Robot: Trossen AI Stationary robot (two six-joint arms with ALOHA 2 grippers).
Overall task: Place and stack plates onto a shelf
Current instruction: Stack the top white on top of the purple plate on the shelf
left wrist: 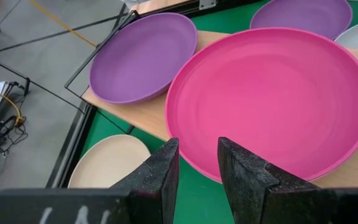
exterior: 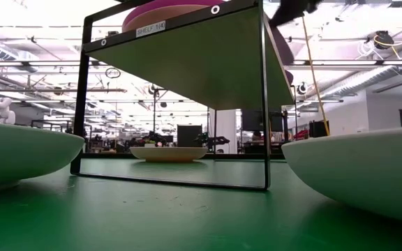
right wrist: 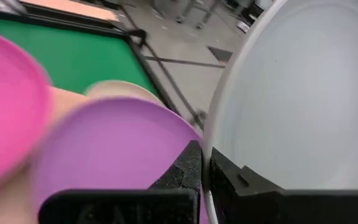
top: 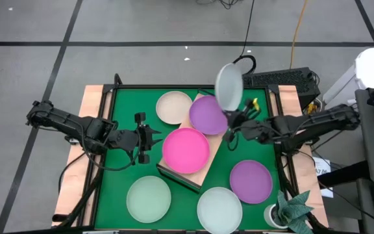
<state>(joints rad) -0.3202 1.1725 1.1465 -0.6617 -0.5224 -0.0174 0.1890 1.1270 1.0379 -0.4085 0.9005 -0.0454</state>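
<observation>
Whitish plate (top: 228,86) stands on edge, clamped in the right gripper (top: 234,120) just above the purple plate (top: 208,115), while the left gripper (top: 143,138), fingers slightly apart, waits beside the magenta plate (top: 186,149).

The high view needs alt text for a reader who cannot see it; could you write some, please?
The right gripper holds a whitish plate on edge above a purple plate on the shelf, beside a magenta plate. The left gripper is open nearby.
</observation>
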